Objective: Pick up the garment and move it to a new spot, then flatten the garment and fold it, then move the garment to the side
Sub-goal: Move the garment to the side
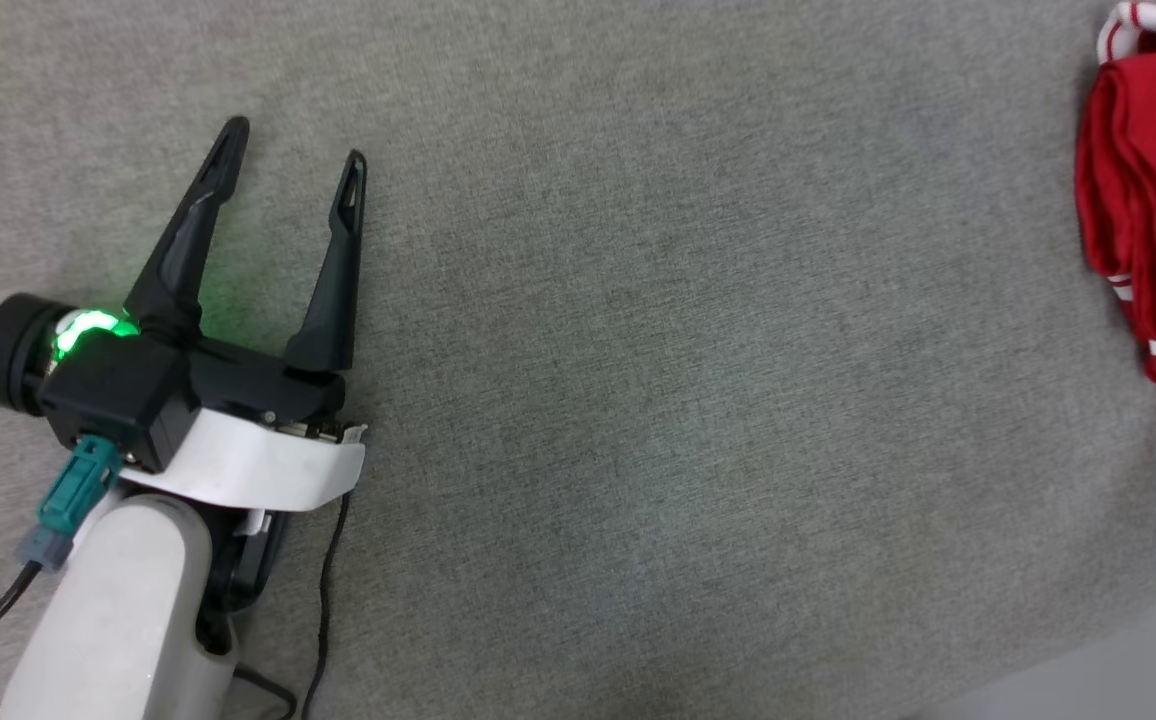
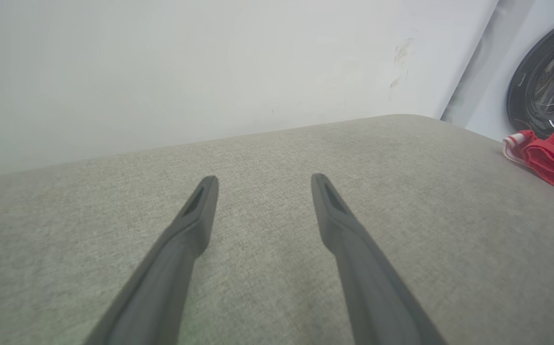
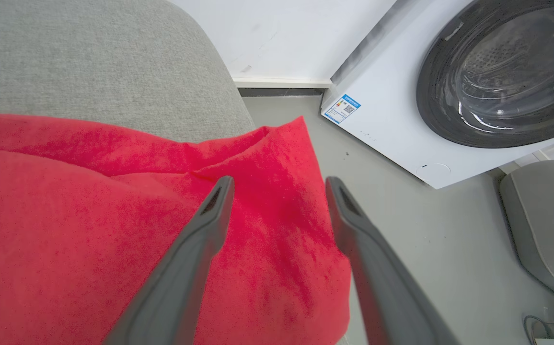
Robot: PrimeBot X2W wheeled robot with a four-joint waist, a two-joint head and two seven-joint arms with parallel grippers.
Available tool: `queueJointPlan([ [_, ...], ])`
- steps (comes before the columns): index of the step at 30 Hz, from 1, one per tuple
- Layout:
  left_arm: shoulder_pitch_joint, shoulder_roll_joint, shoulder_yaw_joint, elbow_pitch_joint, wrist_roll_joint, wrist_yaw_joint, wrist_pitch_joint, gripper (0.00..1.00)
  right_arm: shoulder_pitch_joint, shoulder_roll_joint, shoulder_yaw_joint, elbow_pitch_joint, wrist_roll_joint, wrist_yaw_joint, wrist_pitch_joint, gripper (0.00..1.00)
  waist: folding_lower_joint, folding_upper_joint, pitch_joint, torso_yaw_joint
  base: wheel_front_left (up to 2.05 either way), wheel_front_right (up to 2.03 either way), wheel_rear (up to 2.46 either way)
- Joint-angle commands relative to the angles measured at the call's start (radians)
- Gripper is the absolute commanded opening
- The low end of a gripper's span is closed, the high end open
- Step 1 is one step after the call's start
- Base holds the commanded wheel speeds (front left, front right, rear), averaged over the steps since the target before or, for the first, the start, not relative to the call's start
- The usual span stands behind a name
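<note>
Folded red garment [image 1: 1153,200] lies at the frame's right edge on the grey cushion [image 1: 638,450]. Left gripper [image 1: 293,150], lower left, is spread and empty. Right gripper [image 3: 279,182] hovers over the cloth, jaws apart. The move-aside step looks finished, so next comes only a clean retreat.

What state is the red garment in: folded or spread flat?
Folded: the garment lies as a compact bundle with stacked layers showing along its edge.
</note>
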Motion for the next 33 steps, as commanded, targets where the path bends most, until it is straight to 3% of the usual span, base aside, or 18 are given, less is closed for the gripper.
queueJointPlan([
  [1,0.021,-0.005,0.0,0.016,-0.007,0.006,-0.011,1.0,0.016,0.008,-0.012,-0.007,-0.001,-0.002,-0.017,1.0,-0.0001,0.0,-0.039,0.003,0.0,0.0,0.0],
  [9,0.123,-0.037,0.007,0.105,-0.036,0.038,-0.059,1.0,0.166,0.026,0.046,-0.105,0.077,-0.002,-0.098,1.0,-0.0001,0.0,-0.228,0.033,0.0,0.0,0.0],
  [17,0.242,-0.082,0.022,0.165,-0.075,0.078,-0.089,1.0,0.396,0.086,0.148,-0.3,0.184,-0.002,-0.094,1.0,-0.0001,0.0,-0.405,0.106,0.0,0.0,0.0],
  [33,0.353,-0.119,0.062,0.237,-0.097,0.112,-0.109,1.0,0.63,0.201,0.345,-0.509,0.262,-0.001,-0.126,1.0,-0.0001,0.0,-0.559,0.286,0.0,0.0,0.0],
])
